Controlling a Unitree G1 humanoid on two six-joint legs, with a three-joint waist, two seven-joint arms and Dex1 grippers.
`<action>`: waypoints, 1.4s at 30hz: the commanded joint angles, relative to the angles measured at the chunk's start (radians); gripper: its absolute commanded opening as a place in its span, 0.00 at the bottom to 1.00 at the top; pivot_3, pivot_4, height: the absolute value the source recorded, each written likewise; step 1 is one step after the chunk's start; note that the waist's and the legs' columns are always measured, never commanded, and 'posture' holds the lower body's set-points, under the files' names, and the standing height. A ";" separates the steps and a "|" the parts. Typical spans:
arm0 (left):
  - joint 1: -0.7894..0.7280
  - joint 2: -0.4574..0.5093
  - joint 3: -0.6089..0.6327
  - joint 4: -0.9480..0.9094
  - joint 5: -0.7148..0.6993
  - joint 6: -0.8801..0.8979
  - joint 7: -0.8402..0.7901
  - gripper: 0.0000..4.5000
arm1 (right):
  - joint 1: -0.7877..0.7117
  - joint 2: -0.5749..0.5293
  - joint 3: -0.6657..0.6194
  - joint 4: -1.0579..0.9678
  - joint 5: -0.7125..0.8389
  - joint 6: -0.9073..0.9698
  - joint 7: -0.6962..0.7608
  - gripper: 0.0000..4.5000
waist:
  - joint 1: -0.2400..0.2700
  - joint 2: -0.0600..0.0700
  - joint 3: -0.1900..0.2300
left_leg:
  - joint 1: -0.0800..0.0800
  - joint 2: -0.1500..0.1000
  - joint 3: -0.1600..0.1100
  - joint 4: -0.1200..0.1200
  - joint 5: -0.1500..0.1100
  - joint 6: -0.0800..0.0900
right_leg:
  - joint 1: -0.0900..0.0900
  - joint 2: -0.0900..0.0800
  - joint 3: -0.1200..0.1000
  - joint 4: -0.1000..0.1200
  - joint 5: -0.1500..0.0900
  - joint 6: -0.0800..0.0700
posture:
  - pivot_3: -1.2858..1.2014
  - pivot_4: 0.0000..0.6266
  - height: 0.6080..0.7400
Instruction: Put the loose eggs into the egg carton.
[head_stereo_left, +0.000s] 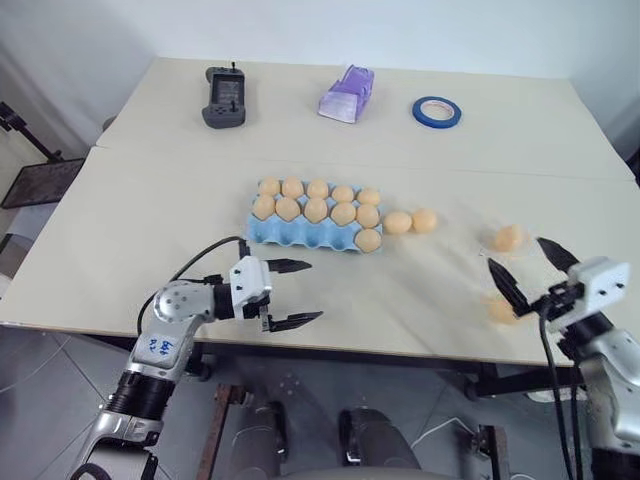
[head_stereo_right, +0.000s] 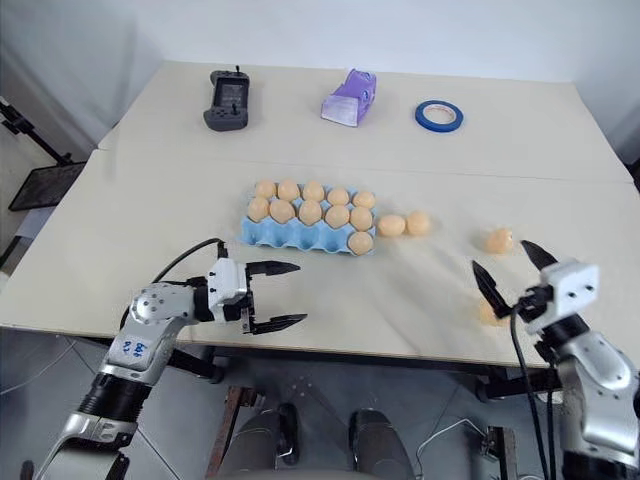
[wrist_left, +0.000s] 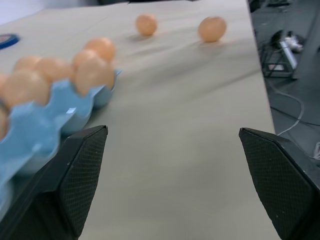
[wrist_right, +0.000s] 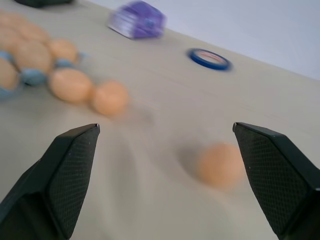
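Note:
The light blue egg carton (head_stereo_left: 300, 236) lies mid-table, its two far rows full and one egg in the near row's right end cup. Two loose eggs (head_stereo_left: 398, 222) (head_stereo_left: 424, 219) touch each other just right of it. A third egg (head_stereo_left: 508, 238) lies further right, just ahead of my right gripper (head_stereo_left: 515, 252), which hangs open and empty; the same egg (wrist_right: 220, 164) lies between its fingers' lines in the right wrist view. Another egg (head_stereo_left: 502, 310) sits beside that gripper's left finger near the table edge. My left gripper (head_stereo_left: 295, 293) is open and empty, just in front of the carton, pointing right.
At the back of the table are a black handheld controller (head_stereo_left: 226, 97), a purple box (head_stereo_left: 347, 93) and a roll of blue tape (head_stereo_left: 436, 111). A seam crosses the table behind the carton. The front edge runs just under both grippers.

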 joint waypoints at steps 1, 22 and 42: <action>-0.043 -0.017 -0.010 0.021 -0.010 -0.021 -0.032 1.00 | 0.079 0.024 -0.065 -0.023 0.022 -0.040 -0.018 1.00 | -0.004 0.000 0.000 | 0.000 0.000 0.000 0.000 0.000 0.000 | 0.000 0.000 0.000 0.000 0.000 0.000 | 0.52 0.24 1.00; -0.113 -0.052 -0.004 0.105 -0.001 -0.088 -0.088 1.00 | -0.002 -0.135 0.073 0.146 0.027 0.033 0.209 1.00 | -0.007 0.000 0.000 | 0.002 0.000 -0.002 0.002 0.000 0.001 | 0.003 0.001 -0.001 0.000 0.001 0.001 | 0.52 0.24 1.00; -0.085 -0.022 0.019 0.060 -0.004 -0.064 -0.039 1.00 | -0.181 -0.114 0.212 0.318 -0.007 -0.019 0.316 0.38 | -0.013 0.000 0.000 | 0.006 0.000 -0.003 0.005 0.000 0.001 | 0.009 0.001 -0.002 0.001 0.001 0.002 | 0.52 0.24 1.00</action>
